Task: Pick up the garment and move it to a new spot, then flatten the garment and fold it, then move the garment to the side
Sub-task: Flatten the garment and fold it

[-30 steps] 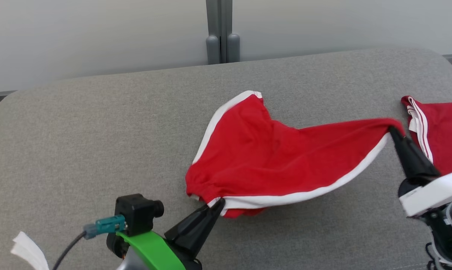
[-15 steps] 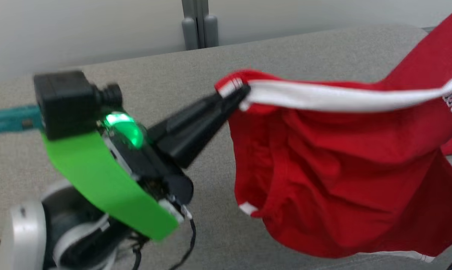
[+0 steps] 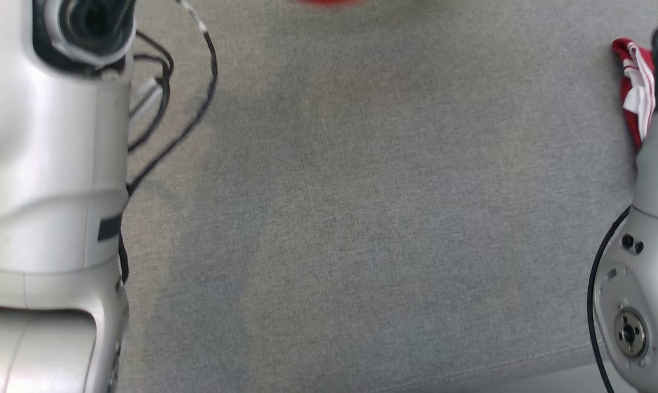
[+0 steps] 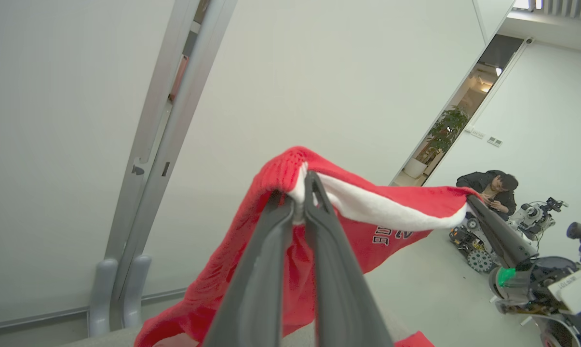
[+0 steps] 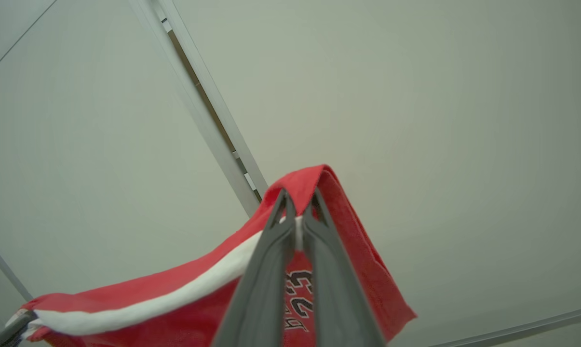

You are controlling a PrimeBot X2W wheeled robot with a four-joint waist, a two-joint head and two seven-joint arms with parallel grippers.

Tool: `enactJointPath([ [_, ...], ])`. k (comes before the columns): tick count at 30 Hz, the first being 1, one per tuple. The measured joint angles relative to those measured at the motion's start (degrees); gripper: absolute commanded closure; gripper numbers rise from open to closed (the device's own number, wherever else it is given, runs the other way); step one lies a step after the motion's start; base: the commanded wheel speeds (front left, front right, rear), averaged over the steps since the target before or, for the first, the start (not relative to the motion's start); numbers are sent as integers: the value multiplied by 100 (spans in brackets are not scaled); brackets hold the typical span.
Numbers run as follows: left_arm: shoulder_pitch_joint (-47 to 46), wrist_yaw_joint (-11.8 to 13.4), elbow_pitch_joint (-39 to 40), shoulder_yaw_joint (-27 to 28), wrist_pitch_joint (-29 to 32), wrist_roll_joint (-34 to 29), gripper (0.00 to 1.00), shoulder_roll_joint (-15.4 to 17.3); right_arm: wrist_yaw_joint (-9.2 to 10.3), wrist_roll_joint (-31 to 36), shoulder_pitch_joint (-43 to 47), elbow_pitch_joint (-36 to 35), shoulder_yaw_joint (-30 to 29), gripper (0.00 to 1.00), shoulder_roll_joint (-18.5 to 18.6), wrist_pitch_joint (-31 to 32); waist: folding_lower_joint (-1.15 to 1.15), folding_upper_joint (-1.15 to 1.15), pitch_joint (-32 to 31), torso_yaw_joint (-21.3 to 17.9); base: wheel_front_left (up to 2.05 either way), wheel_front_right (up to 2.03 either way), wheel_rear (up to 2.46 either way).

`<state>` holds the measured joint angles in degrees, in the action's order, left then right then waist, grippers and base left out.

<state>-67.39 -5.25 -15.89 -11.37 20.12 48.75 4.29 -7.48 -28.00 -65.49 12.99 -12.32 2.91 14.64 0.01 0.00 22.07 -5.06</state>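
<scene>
The garment [image 4: 367, 236] is red with a white band and dark lettering, and it hangs in the air between my two grippers. In the left wrist view my left gripper [image 4: 300, 193] is shut on one end of the band, while my right gripper [image 4: 469, 200] pinches the other end. The right wrist view has my right gripper [image 5: 297, 205] shut on the garment [image 5: 184, 299], with the left gripper's tip [image 5: 20, 318] at the lower left. A red sliver of the garment [image 3: 329, 1] touches the head view's top edge.
Below lies the grey cushion [image 3: 361, 218], with my pale left forearm [image 3: 50, 164], loose black cables [image 3: 170, 109] and my right forearm [image 3: 651, 218] at its sides. A red and white fold of cloth [image 3: 632, 82] lies far right. A person [image 4: 488, 185] sits in the distance.
Both grippers have lifted the garment off the cushion and hold it stretched high. The head camera has tilted down onto the cushion.
</scene>
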Motion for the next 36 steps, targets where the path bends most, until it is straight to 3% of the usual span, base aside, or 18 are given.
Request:
enactJointPath([
  [5,-639,-178,-1034,-330,-1163,-578,100,48,0,-159,-347,912,318,100,5,-772,0,0,415,8,0,0,0],
  [10,-23,-207,-1390,-1178,-1896,-566,100,289,0,-405,566,1189,746,100,-14,-1348,1,0,772,28,0,0,0],
  [13,834,-208,-1129,-1896,-2183,-349,100,548,0,-578,1445,917,929,100,91,-1525,1,0,818,74,0,0,0],
  [16,1571,-213,-744,-2329,-2492,-164,100,920,0,-728,2345,371,1083,100,449,-1612,0,0,754,118,0,0,0],
  [20,2585,-214,-346,-2731,-2843,-4,100,1193,-1,-721,3671,-347,1087,100,920,-1623,0,0,571,218,0,0,0],
  [23,3321,-203,-254,-2889,-3039,21,100,1283,-5,-650,4595,-767,1043,100,1050,-1622,-1,0,356,311,0,0,0],
  [26,4203,-67,-32,-3030,-3116,152,100,1290,-7,-556,5563,-1116,958,100,1040,-1557,-1,0,68,386,0,0,0],
  [36,6619,918,1541,-3241,-3062,850,100,1365,-5,-833,8308,-2520,283,100,446,-934,-2,0,-1082,538,0,0,0],
])
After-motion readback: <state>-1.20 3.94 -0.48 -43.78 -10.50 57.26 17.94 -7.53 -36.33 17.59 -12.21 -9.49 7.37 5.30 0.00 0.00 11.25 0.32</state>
